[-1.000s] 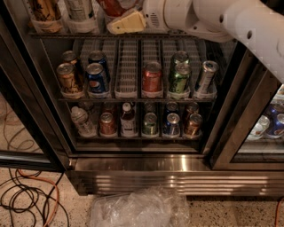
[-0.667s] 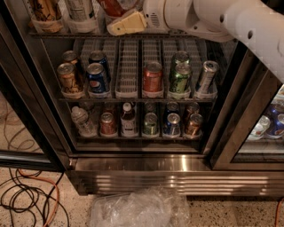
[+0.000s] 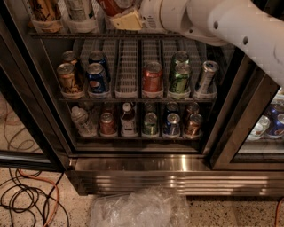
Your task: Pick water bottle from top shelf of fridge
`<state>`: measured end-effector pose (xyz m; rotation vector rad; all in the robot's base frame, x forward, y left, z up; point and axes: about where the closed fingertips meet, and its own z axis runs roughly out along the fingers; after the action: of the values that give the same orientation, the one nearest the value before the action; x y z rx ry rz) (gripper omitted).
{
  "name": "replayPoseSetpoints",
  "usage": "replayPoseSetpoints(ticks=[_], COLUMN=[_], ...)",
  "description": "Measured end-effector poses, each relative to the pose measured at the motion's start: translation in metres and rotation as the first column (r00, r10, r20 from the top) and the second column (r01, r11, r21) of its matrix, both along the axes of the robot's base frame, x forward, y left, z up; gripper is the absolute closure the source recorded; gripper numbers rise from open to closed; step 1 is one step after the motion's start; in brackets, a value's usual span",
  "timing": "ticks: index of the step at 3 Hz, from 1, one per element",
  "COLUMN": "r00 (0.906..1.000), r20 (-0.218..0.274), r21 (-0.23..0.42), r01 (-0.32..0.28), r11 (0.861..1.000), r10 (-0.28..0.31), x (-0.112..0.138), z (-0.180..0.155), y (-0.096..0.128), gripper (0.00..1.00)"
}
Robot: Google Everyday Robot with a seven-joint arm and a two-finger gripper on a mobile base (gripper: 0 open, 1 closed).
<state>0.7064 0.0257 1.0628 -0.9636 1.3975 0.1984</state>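
Observation:
The fridge stands open in front of me, with a ribbed steel base panel. Only the front edge of its top shelf shows, at the top of the camera view. The lower parts of three bottles stand on it. The middle one, greyish and clear, looks like the water bottle; its cap is out of view. My white arm reaches in from the upper right. My gripper, with a beige tip, is at the top shelf just right of that bottle and in front of a reddish bottle.
The middle rack holds several cans. The bottom rack holds cans, a small clear bottle and a white-capped dark bottle. A crumpled plastic bag and cables lie on the floor. A dark door frame stands at the right.

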Motion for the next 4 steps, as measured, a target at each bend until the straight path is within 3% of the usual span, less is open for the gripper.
replayPoseSetpoints(ticks=[2,3,4], r00=[0.9984,0.9905,0.9842], r20=[0.055,0.138,0.177], r21=[-0.035,-0.088,-0.106], r01=[0.011,0.017,0.020], r11=[0.999,0.996,0.994], r10=[-0.009,-0.005,-0.001], x=[-0.003,-0.017,-0.020], z=[0.008,0.020,0.026], y=[0.001,0.010,0.015], gripper=[0.89,1.00,1.00])
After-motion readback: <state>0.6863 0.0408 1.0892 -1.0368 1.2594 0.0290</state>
